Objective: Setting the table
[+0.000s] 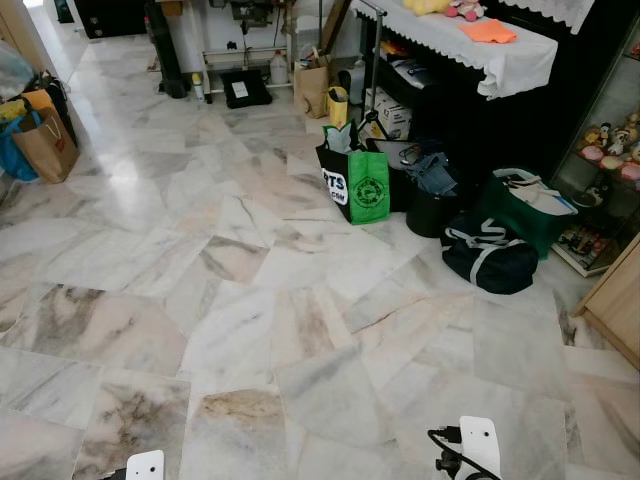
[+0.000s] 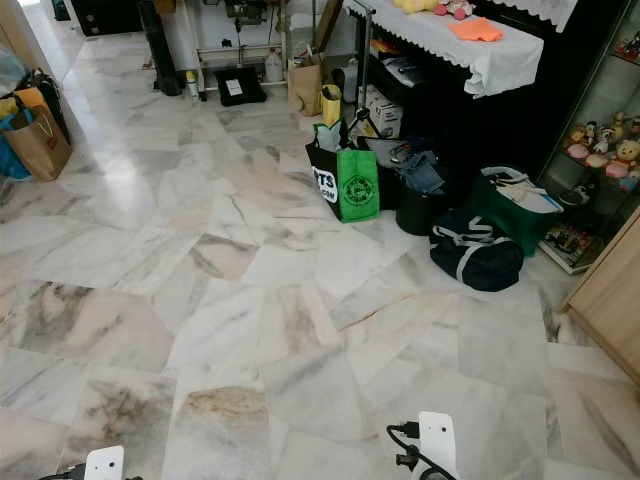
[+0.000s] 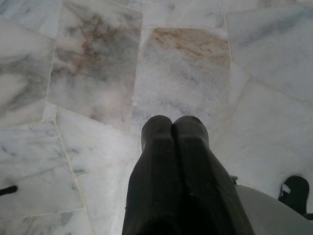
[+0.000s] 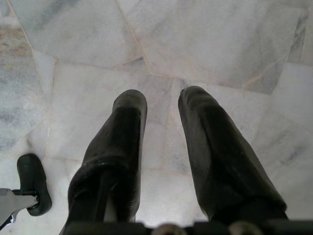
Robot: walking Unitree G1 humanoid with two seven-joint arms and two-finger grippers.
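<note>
Marble floor [image 1: 250, 300] fills my head views, veined white and grey. A green bag [image 1: 367, 187] stands mid-room; beside its round logo I read "RTS" on a black panel, the rest too small. Near it: a black duffel [image 1: 489, 258], a dark green tote [image 1: 527, 210] and a brown paper bag [image 1: 45, 145] far left. A white-clothed table [image 1: 470, 45] sits top right, with an orange cloth [image 1: 489, 31] on it.

Left wrist: left gripper [image 3: 172, 122] hangs over the floor, fingers pressed together.

Right wrist: right gripper [image 4: 163, 105] over the floor, fingers spread, nothing between them.
</note>
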